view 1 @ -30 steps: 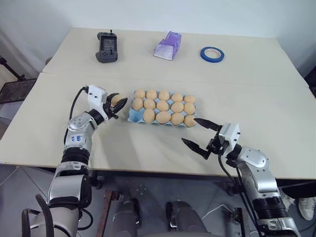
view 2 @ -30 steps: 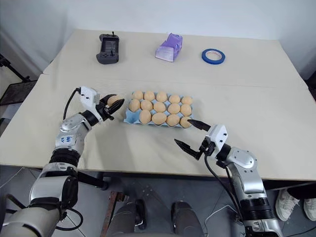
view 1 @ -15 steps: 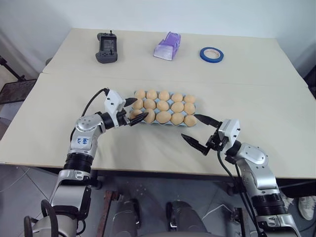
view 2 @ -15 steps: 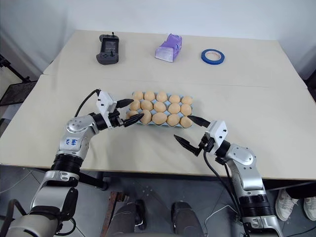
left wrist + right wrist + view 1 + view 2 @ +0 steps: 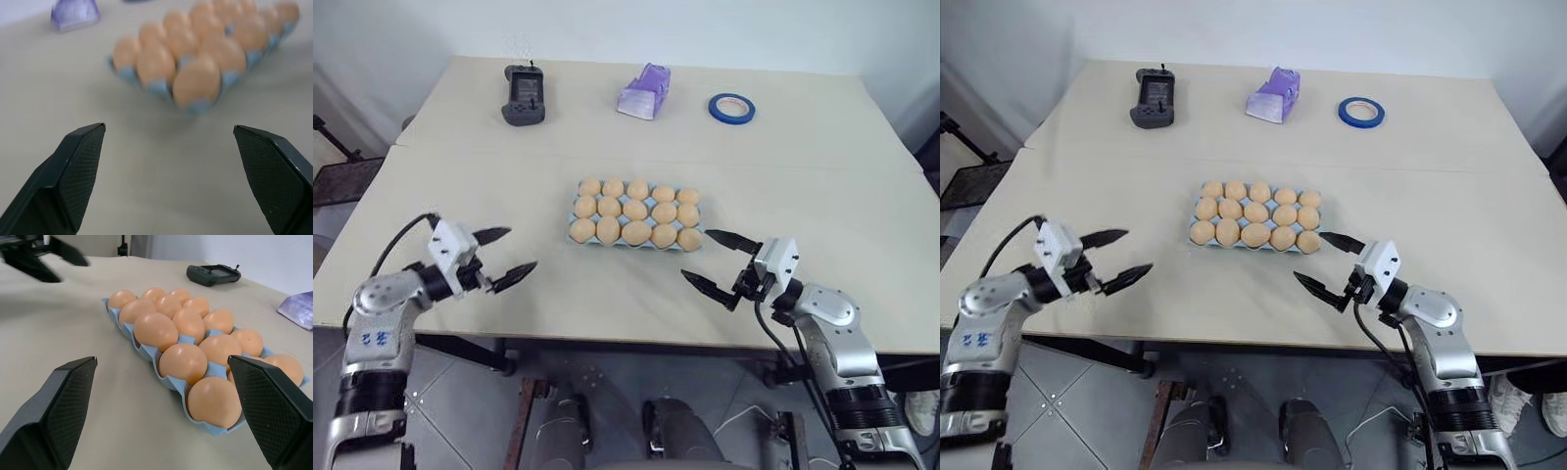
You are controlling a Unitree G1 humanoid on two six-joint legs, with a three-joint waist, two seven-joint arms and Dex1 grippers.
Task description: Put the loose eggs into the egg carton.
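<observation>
The light blue egg carton (image 5: 576, 239) lies mid-table, and a tan egg (image 5: 636, 210) sits in every cup of its three rows. Loose eggs are out of view. My left gripper (image 5: 523, 248) hovers open and empty over bare table, well to the left of the carton and pointing toward it. In the left wrist view the carton (image 5: 159, 88) lies ahead of the spread fingers (image 5: 80, 166). My right gripper (image 5: 695, 254) stands open and empty just off the carton's near right corner. In the right wrist view the eggs (image 5: 183, 363) are close in front of it.
A black handheld controller (image 5: 524, 95), a purple ridged object (image 5: 644, 90) and a blue tape roll (image 5: 732, 107) lie along the far side of the table. A seam (image 5: 460, 152) crosses the tabletop behind the carton. Both grippers are near the table's front edge.
My left gripper opened and left its egg in the carton's near left cup. It then drew back to the left, toward the front edge. The right arm stayed put.
</observation>
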